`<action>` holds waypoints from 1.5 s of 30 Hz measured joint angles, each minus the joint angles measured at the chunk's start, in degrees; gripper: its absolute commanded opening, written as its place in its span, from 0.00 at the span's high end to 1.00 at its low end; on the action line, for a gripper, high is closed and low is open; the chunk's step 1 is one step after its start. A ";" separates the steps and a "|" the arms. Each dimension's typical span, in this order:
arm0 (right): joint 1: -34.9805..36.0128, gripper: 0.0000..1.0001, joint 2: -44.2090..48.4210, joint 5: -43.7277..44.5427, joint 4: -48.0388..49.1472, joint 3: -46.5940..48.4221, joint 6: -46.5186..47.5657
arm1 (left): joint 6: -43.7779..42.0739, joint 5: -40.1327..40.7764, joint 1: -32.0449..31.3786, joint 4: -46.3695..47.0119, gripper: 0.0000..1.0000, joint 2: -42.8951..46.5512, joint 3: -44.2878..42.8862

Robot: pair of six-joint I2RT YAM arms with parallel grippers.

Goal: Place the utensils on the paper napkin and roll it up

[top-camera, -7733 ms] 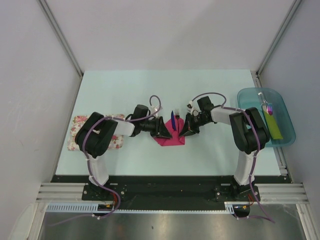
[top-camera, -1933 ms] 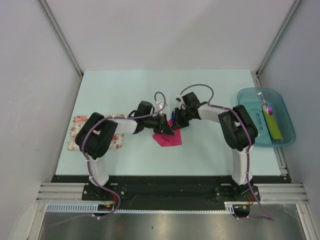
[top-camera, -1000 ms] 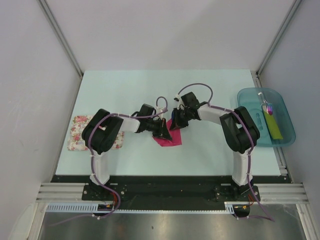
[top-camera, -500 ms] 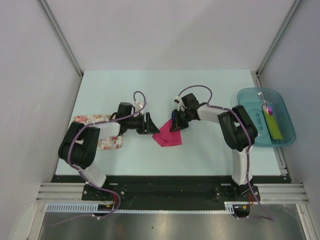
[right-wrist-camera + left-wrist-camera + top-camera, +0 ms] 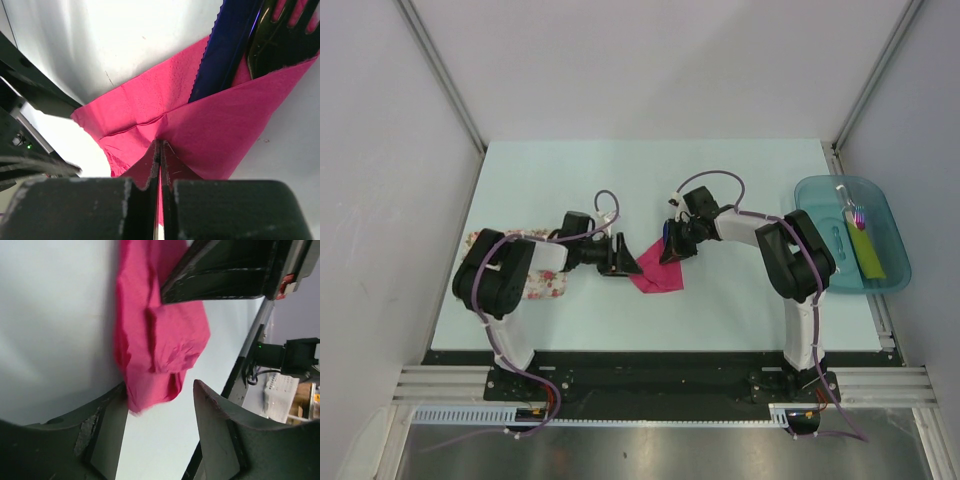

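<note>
The right gripper (image 5: 159, 146) is pressed together, pinching a fold of the paper napkin (image 5: 215, 127) mid-table, which hides the handles of the utensils (image 5: 227, 47). The left gripper (image 5: 628, 263) stands spread at the napkin's 9 o'clock edge. Bare table (image 5: 720, 180) lies toward 12.

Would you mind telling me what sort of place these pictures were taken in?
Probably a robotics lab test cell, not a dining room: a left arm and right arm fixed to a dark base plate at the edge of a pale table, with plain white panels enclosing it.
</note>
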State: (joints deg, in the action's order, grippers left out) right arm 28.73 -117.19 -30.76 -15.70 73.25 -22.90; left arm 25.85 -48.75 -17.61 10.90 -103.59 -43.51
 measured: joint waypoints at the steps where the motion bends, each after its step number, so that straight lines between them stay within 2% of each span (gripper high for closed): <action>1: -0.04 1.00 -0.04 -0.09 0.02 0.00 -0.02 | 0.33 -0.48 -0.76 0.94 0.39 -0.70 -0.39; 9: -0.11 1.00 -0.13 -0.26 0.04 0.00 -0.26 | 4.17 -2.29 -6.29 6.95 0.37 -5.95 -4.70; 17: -0.28 1.00 -0.24 -0.63 0.13 0.00 -0.55 | 2.14 2.32 -6.47 3.45 0.39 -10.16 -13.97; 21: -0.31 1.00 -0.26 -0.70 0.13 0.00 -0.59 | 1.07 2.51 -6.38 2.08 0.43 -10.82 -15.08; 26: -0.33 1.00 -0.31 -0.74 0.15 0.00 -0.59 | -0.04 0.96 -5.73 1.44 0.48 -10.32 -13.55; 32: -0.35 1.00 -0.31 -0.79 0.17 -0.02 -0.63 | 0.42 -3.04 -3.85 1.40 0.51 -6.75 -6.64; 40: -0.46 1.00 -0.39 -1.09 0.31 -0.07 -0.96 | 6.27 -4.94 -2.36 5.64 0.51 -4.09 -0.52; 43: -0.46 1.00 -0.42 -1.14 0.35 -0.07 -1.03 | 8.41 -4.74 -2.40 7.41 0.55 -4.09 -0.44; 45: -0.48 1.00 -0.42 -1.16 0.37 -0.09 -1.03 | 9.44 -4.33 -2.64 8.33 0.65 -4.11 -0.50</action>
State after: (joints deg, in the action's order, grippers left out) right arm 28.25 -117.60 -31.92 -15.33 73.17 -23.92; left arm 35.29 -53.08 -20.25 19.22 -107.70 -44.01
